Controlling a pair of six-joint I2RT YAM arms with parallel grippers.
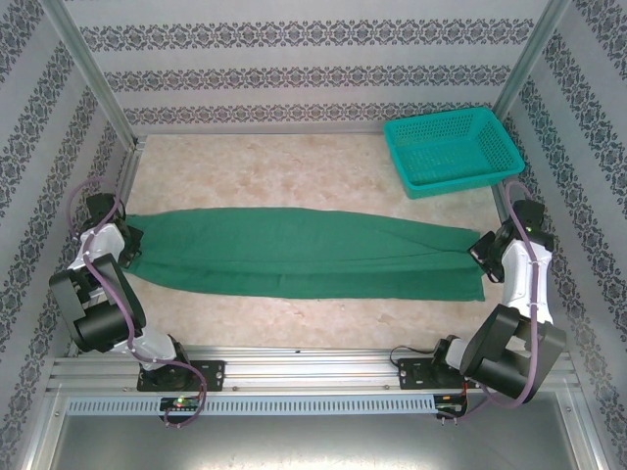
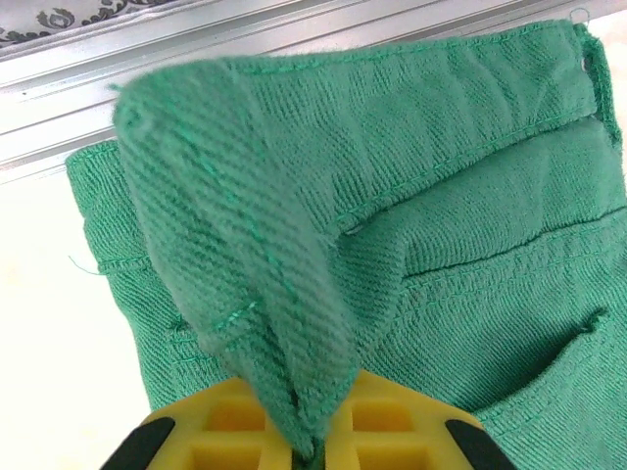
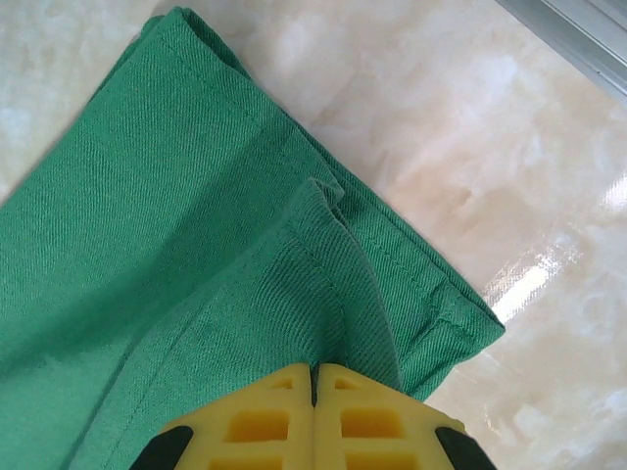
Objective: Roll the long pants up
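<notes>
- While the two arms sit at the near edge, the left gripper (image 2: 312, 436) is pinched almost closed on a raised fold of the waistband, with cloth wedged between its yellow fingers (image 2: 402, 431).
- At the other end, the right gripper (image 3: 313, 392) has its fingers pressed together over the leg cuffs. A ridge of cloth runs up into them, so it appears to have a thin pinch of hem.
- Between them, the long pants (image 1: 294, 253) lie flat on the table (image 1: 294, 166). Their long axis runs left to right, parallel to the near edge, with the waist on the left and the cuffs on the right.
- Each gripper is at its own end, so neither arm is nearer the middle. In my judgement, a roll has to travel along that axis, from one end toward the other.
- Farther back, a teal basket (image 1: 451, 152) stands in the far right corner, apart from the cuffs.
- No brand, label or writing can be read on the cloth or the basket; only plain stitching and a pocket seam show.
</notes>
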